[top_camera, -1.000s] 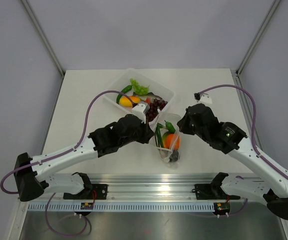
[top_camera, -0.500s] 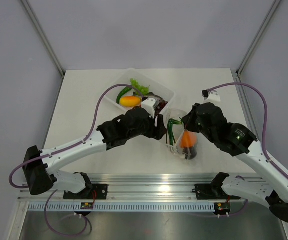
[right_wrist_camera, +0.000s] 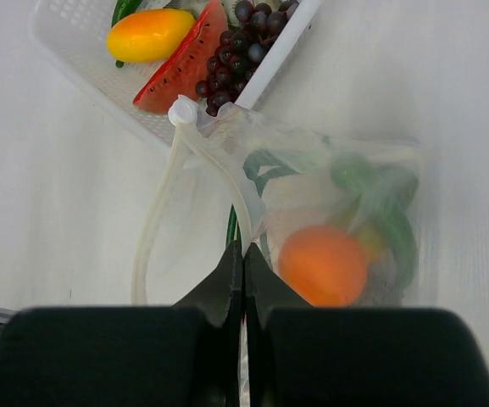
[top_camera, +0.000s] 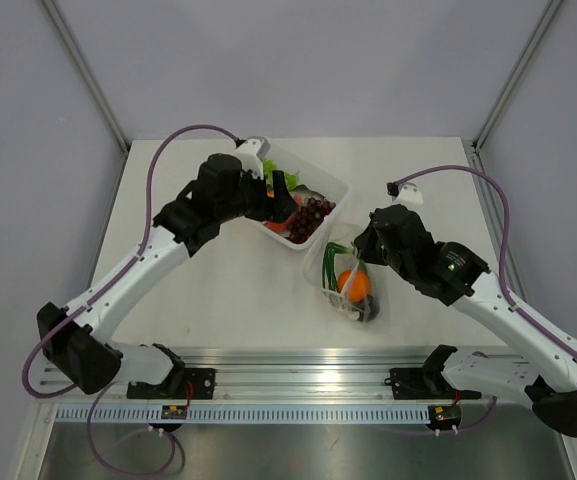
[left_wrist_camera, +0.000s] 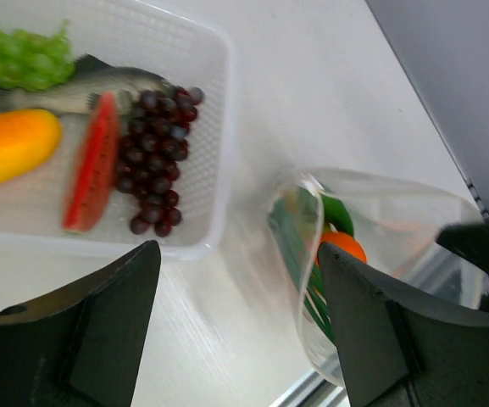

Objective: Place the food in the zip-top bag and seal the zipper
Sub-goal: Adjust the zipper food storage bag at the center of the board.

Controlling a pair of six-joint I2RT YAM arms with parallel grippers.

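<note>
**Top view.** Left gripper (top_camera: 282,190): jaws spread wide, empty, poised over the white tray (top_camera: 340,186). Right gripper (top_camera: 360,250): fingers pressed together on the film of the zip-top bag (top_camera: 336,296) near its mouth, holding that edge up. Bag just beside the tray, at its 5 o'clock, long axis 11 to 5, mouth toward the tray. Orange piece (top_camera: 355,285) and green pieces (top_camera: 329,262) already inside.

**Left wrist view.** Left in the tray: watermelon slice (left_wrist_camera: 90,165), dark grapes (left_wrist_camera: 155,157), yellow-orange piece (left_wrist_camera: 11,146), green cluster (left_wrist_camera: 24,55). Slice at 11 o'clock of the claw, long axis roughly 12 to 6, hence crosswise to the 9-to-3 jaw gap. Probably graspable with little wrist roll. Left arm plainly the nearer; right arm occupied with the bag.

**Right wrist view.** Zipper (right_wrist_camera: 155,225): pale strip looping open from 11 o'clock down to 7, unsealed. Sealing judged some way off, with several pieces yet to transfer.
</note>
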